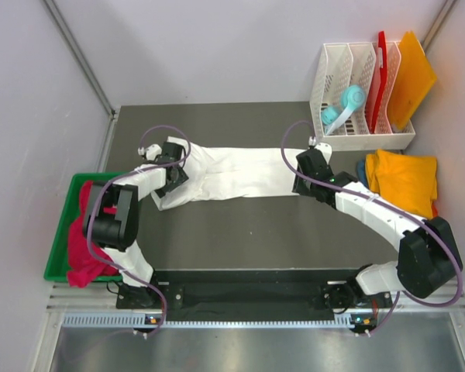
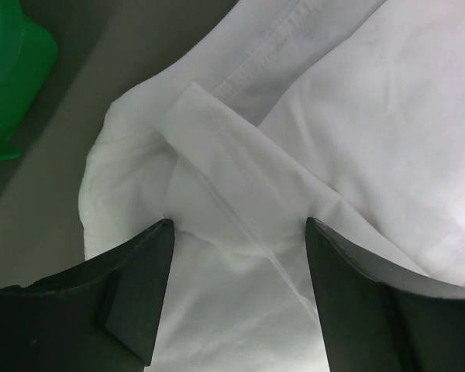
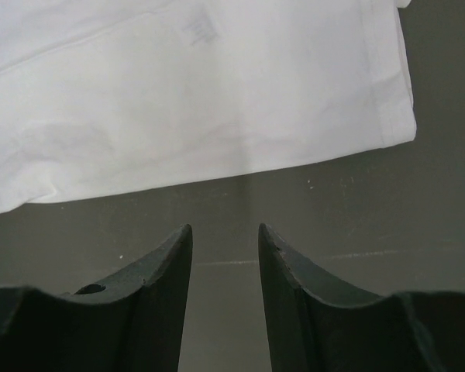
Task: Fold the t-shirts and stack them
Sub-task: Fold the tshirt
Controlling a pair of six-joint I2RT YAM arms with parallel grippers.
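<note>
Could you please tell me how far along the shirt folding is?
Done: a yellow-orange t-shirt lies folded on a blue t-shirt at the right. In hand: the white t-shirt lies in a long strip, with the open left gripper over one end and the part-open right gripper beside the other. Left: the crimson t-shirt heaped in the green bin.

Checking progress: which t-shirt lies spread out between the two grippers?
The white t-shirt, stretched out flat in the middle; the crimson one is heaped in the green bin, the yellow-orange one sits at the right.
</note>
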